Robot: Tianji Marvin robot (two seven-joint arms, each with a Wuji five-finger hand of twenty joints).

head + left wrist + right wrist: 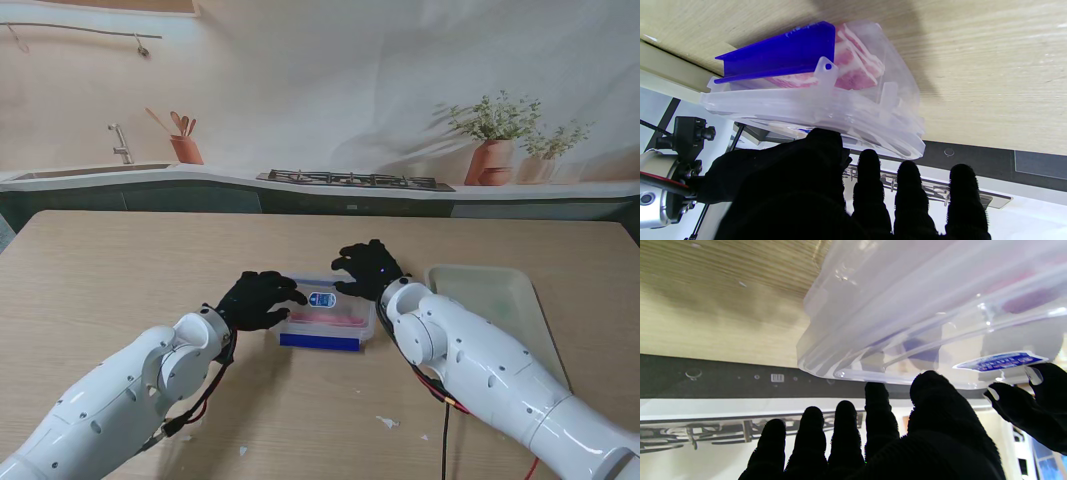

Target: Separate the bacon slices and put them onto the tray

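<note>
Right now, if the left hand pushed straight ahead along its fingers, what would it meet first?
Probably the lid of the clear bacon box: the left hand has its fingers spread at the box's left edge. Contact is unclear.

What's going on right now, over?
Both hands open: left hand and right hand at the closed bacon box. Tray bare, on the right. Nothing blocking.

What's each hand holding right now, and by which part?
Neither hand clearly grips anything. The left hand and right hand hover fingers spread at opposite ends of the lidded bacon container, at its lid rim; contact cannot be confirmed.
</note>
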